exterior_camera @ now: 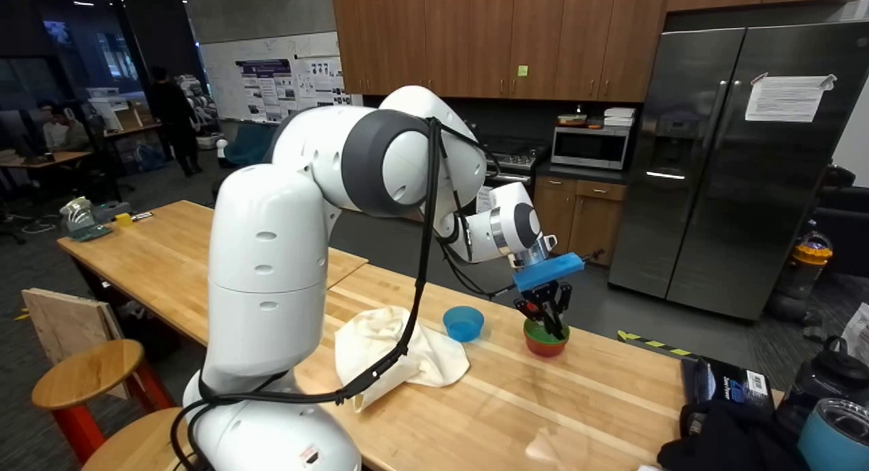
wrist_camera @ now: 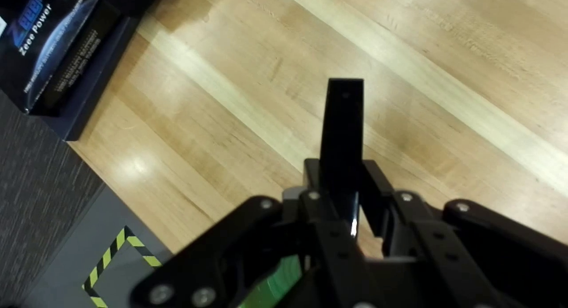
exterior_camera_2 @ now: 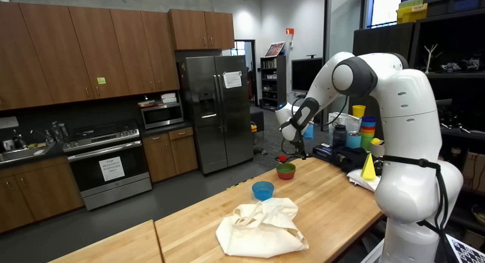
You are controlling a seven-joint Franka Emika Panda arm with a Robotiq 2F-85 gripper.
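The reach seems done, the handling unfinished: the hand [exterior_camera: 557, 330] is near the red-and-green bowl [exterior_camera_2: 285, 176] by the kitchen-side edge of the worktop [exterior_camera_2: 326, 210] — grasping a red thing [exterior_camera_2: 282, 158].

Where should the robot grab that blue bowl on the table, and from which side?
Probably the rim, reached from straight above: the blue bowl stands upright and open, so its edge could be pinched. The part away from the cream cloth bag looks best, since the bag lies close beside it.
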